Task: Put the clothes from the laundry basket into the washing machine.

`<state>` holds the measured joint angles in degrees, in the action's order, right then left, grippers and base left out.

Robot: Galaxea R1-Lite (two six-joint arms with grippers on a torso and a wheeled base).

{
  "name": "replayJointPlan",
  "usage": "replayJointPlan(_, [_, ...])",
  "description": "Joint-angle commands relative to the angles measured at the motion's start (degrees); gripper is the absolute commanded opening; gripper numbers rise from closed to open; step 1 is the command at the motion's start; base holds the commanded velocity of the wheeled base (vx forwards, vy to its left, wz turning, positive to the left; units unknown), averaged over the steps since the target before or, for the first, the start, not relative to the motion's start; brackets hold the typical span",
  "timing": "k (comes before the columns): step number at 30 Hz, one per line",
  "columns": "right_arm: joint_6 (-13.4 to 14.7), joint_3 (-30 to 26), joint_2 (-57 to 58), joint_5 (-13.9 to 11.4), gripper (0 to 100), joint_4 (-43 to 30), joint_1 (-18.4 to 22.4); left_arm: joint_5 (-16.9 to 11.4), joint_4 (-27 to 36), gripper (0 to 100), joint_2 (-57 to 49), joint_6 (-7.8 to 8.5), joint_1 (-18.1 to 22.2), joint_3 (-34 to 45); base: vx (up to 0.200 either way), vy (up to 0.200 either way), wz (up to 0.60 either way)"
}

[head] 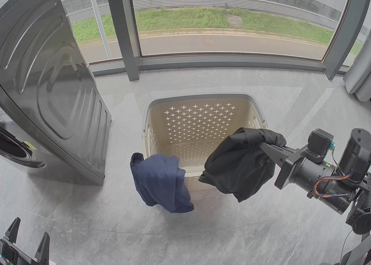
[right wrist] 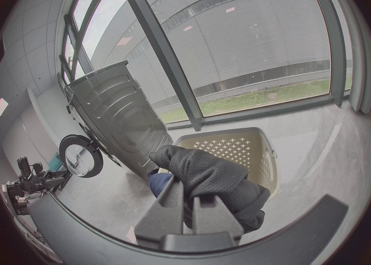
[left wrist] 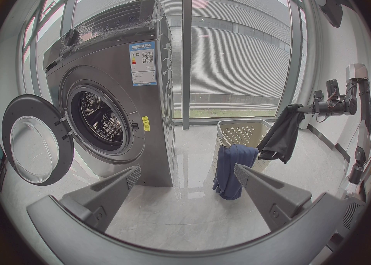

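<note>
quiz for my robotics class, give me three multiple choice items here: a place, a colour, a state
1. Where is the dark blue cloth garment? A) on the floor B) draped over the rim of the beige perforated plastic laundry basket C) on the windowsill
2. What colour is the mesh garment in the right claw? A) black B) red C) white
3. The grey front-loading washing machine's round door is: A) shut B) missing C) open

B: hangs over its near rim. A: plainly black. C: swung aside.

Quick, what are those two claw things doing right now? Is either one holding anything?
Left gripper: open, holding nothing.
Right gripper: closed on the black garment.
</note>
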<state>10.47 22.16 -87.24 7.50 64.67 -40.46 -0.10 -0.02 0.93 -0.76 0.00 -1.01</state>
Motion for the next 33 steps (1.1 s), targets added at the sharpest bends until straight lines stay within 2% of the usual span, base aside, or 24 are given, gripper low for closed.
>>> replayJointPlan(1, [-0.1, -0.9, 3.2, 0.0, 0, 0.2, 0.5, -0.1, 0.0, 100, -0.6, -0.04, -0.1, 0.9, -0.2, 0.0, 0.0])
replayJointPlan(21, [-0.3, -0.9, 3.0, 0.0, 0, 0.7, 1.2, 0.0, 0.1, 100, 0.0, -0.3, -0.4, 0.9, -0.2, 0.0, 0.0])
replayJointPlan(27, [-0.2, -0.6, 2.9, 0.0, 0, 0.8, 1.1, 0.0, 0.1, 100, 0.0, -0.3, -0.4, 0.9, 0.0, 0.0, 0.0])
replayJointPlan(33, [-0.1, -1.0, 3.3, 0.1, 0, 0.8, 1.2, 0.0, 0.1, 100, 0.0, -0.3, -0.4, 0.9, 0.0, 0.2, 0.0])
